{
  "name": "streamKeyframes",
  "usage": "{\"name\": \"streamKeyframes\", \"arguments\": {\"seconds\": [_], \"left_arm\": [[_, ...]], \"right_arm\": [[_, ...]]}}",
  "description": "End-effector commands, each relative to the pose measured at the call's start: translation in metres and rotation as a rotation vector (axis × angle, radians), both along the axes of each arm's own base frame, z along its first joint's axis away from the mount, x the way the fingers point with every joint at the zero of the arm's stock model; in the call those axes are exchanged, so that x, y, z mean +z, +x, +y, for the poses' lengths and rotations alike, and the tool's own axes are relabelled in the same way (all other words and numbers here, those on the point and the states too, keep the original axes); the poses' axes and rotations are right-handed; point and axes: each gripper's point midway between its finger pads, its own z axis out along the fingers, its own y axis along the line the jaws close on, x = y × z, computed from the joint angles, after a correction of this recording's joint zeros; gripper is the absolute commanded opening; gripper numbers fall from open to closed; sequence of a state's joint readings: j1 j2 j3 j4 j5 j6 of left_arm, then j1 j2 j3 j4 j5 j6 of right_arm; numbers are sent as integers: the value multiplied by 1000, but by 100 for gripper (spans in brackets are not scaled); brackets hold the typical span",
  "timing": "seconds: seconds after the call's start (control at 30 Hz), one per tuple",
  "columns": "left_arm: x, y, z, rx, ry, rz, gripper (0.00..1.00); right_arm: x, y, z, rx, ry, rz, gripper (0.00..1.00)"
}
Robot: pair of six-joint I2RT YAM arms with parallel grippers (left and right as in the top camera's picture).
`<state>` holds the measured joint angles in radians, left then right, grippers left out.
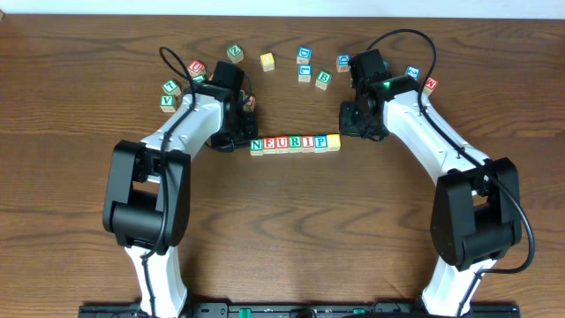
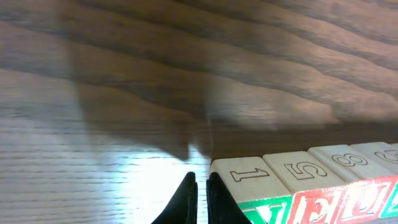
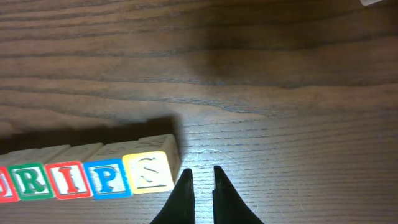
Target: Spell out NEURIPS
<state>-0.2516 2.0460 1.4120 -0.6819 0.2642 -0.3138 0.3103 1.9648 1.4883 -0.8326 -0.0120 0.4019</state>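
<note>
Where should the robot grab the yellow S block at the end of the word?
Probably from above, pinching the yellow S block across the two open sides that run along the row. Those sides are free, while the P block sits flush against another side, leaving no room for a finger there.

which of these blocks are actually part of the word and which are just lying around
In the job: row of seven blocks spelling NEURIPS; its yellow S block at the end; left gripper and right gripper, both shut, one by each end.
Lying about: loose blocks behind the row: green block, yellow block, blue block.
</note>
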Motion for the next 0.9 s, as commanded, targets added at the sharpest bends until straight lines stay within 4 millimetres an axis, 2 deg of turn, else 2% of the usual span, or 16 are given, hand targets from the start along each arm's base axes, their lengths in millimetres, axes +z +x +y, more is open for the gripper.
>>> {"name": "streamKeyframes", "arguments": {"seconds": [0.0,0.2,0.43,0.87], "left_arm": [[-1,-4,-10,-24,-12,2,8],[0,0,-19,-35,-21,-23,8],[1,6,-23,-21,-32,-48,8],[3,10,-28,14,-45,-59,8]], "right_arm": [[-13,-5,-8,-27,-2,37,6],[-16,-6,-13,-37,-5,44,7],[-31,-16,-27,-65,-14,81,6],[-39,-17,-25,-63,-1,74,7]]}}
